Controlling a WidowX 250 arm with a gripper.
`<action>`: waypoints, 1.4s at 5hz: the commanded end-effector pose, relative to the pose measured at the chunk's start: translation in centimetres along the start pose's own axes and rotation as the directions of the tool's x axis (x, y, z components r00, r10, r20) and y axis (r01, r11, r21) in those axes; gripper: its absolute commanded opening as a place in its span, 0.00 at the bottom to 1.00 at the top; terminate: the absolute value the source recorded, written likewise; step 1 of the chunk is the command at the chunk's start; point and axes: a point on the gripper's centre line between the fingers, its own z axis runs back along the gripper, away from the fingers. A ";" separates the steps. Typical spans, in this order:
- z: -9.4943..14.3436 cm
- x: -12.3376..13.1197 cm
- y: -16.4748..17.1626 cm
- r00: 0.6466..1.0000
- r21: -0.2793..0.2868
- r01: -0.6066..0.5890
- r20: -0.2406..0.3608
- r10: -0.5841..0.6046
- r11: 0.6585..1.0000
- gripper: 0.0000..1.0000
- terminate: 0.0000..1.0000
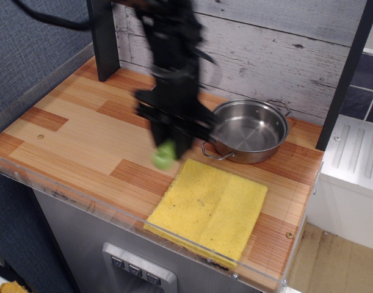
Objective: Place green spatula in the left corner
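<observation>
My gripper (172,146) is blurred with motion and hangs above the middle of the wooden counter (76,131). It is shut on the green spatula (164,155); only the lime-green handle end shows below the fingers, the rest is hidden. The spatula is lifted clear of the yellow sponge (207,207). The left corner (91,76), by the black post (102,39) and the blue-grey fabric wall (33,43), lies up and to the left of the gripper.
A steel pot (250,130) stands at the back right, just right of the gripper. The yellow sponge lies at the front edge. A clear plastic lip runs along the counter's front. The toy sushi roll seen earlier is hidden behind the arm.
</observation>
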 end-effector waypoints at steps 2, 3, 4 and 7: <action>0.1 3.4 12.8 0.994 0.074 -0.112 0.022 0.110 0.991 0.00 0.00; -0.6 4.6 13.4 0.996 0.077 -0.093 0.014 0.092 0.993 0.00 0.00; -1.1 5.3 13.3 0.997 0.074 -0.074 0.004 0.074 0.994 0.00 0.00; 2.0 5.4 9.6 0.999 0.063 0.034 0.005 -0.034 0.997 1.00 0.00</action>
